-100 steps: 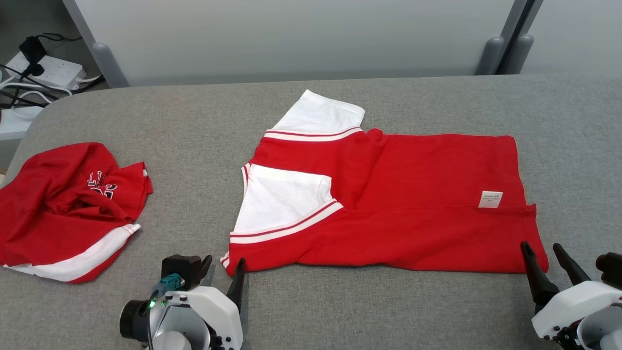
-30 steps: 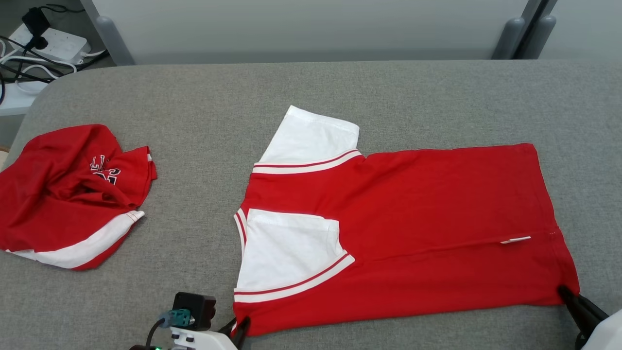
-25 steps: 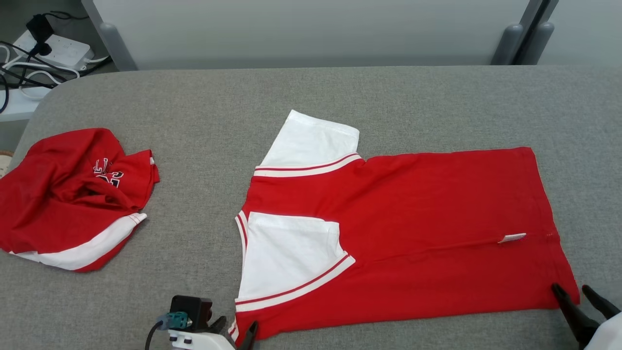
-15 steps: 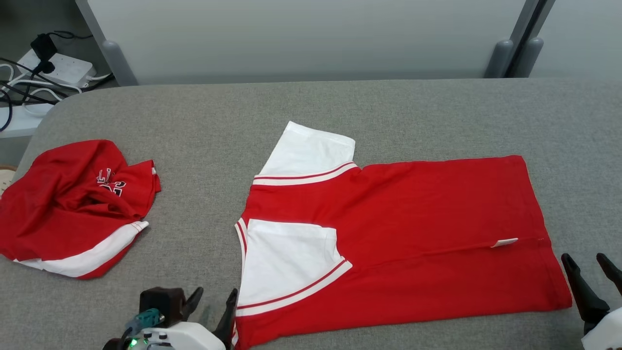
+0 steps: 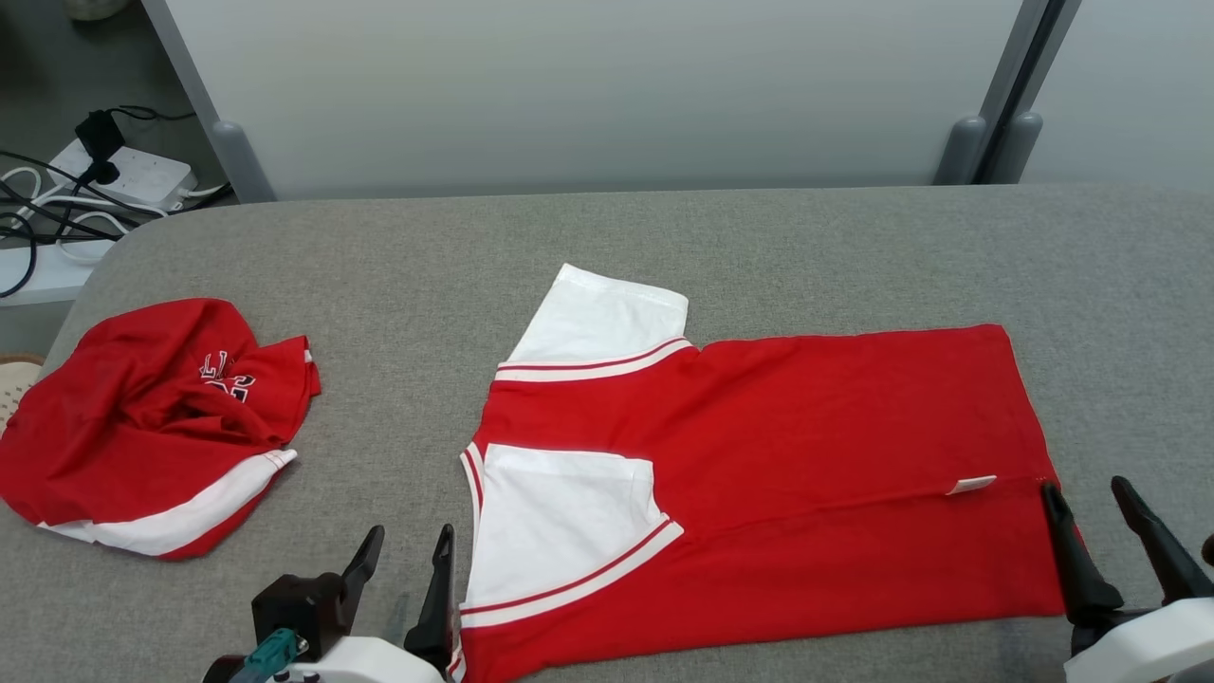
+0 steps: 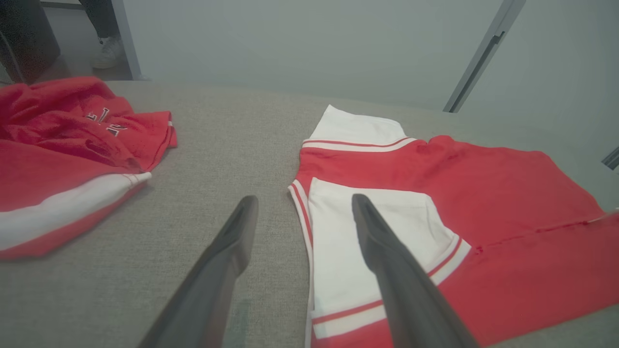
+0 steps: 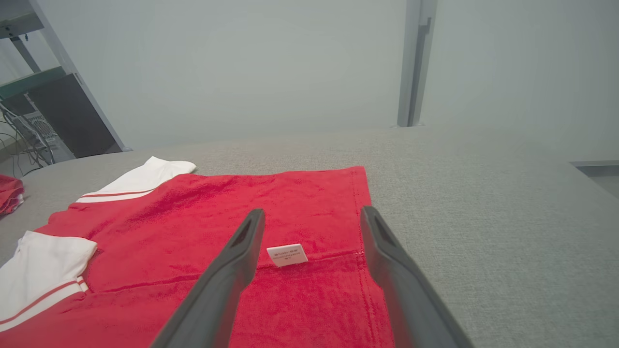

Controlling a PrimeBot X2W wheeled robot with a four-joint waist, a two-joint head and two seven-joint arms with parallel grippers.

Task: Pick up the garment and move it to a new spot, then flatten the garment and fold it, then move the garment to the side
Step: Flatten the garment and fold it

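The garment is a red shirt with white sleeves, lying flat on the grey table with its near long edge folded over and one white sleeve laid on top. A small white label sits by the fold line. My left gripper stands open just left of the shirt's near collar corner, holding nothing. In the left wrist view the left gripper straddles the collar edge of the shirt. My right gripper is open at the near hem corner; the label shows between its fingers.
A second red and white shirt lies crumpled at the table's left end. Power strips and cables sit on the floor beyond the table's far left corner. Grey table surface stretches behind and right of the flat shirt.
Both grippers opened and let go of the shirt's near corners, then drew back slightly. The head camera tilted, so the whole scene shifted down in view.
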